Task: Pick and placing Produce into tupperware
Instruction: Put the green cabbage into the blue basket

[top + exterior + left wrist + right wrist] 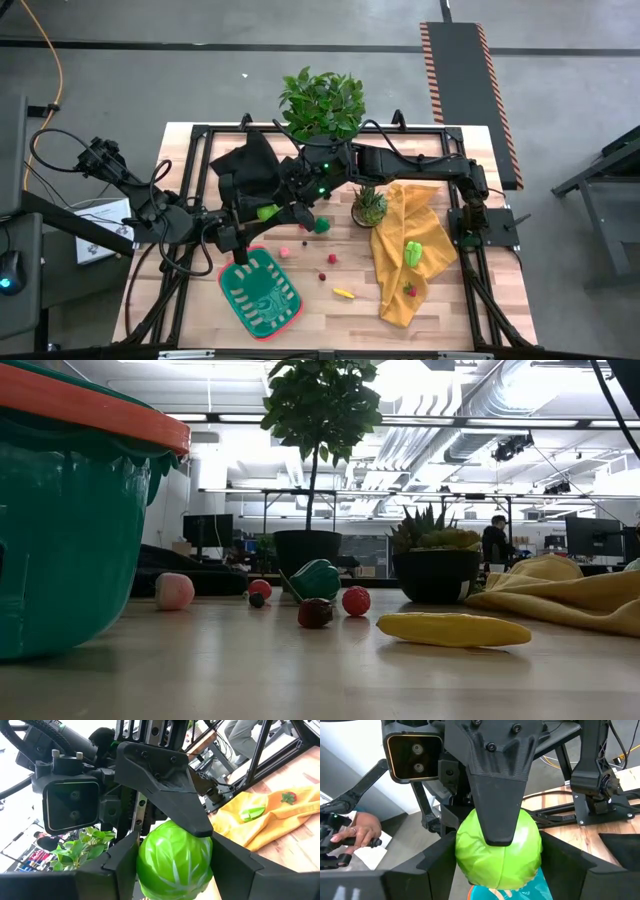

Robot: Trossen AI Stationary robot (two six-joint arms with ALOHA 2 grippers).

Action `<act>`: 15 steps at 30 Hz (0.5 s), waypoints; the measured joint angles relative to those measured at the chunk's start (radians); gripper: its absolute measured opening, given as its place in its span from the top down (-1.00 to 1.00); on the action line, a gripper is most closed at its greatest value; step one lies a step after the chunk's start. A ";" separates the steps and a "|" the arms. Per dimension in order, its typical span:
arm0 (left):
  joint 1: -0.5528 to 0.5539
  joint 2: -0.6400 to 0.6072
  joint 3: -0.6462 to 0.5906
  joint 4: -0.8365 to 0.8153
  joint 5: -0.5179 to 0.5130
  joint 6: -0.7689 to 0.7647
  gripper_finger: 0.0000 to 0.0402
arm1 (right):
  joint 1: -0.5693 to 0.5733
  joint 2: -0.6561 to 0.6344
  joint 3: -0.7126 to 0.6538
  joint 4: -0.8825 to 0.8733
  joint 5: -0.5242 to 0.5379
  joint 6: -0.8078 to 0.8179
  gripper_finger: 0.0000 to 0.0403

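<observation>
Left tool point(175, 870): fingers clamped on the green cabbage point(175, 857), held in the air above the counter point(450, 310).
Right tool point(497, 865): fingers pressed against the same cabbage from the opposite side; both tools meet on it.
Tupperware point(240, 300): on the counter just below the left tool, nothing visible inside.
Other produce: yellow piece point(343, 293), several red pieces point(331, 258) loose on the counter; green piece point(413, 253) on the yellow cloth point(400, 295).
Person's hand point(357, 832): beyond the counter.
</observation>
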 joint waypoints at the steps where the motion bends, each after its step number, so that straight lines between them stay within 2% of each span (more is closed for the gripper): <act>1: 0.000 0.000 0.000 0.000 0.000 0.000 0.04 | 0.000 0.000 0.000 0.000 0.001 0.002 -0.15; 15: 0.000 0.000 0.000 0.000 0.000 -0.001 0.04 | 0.000 0.000 0.000 0.000 0.002 0.004 -0.15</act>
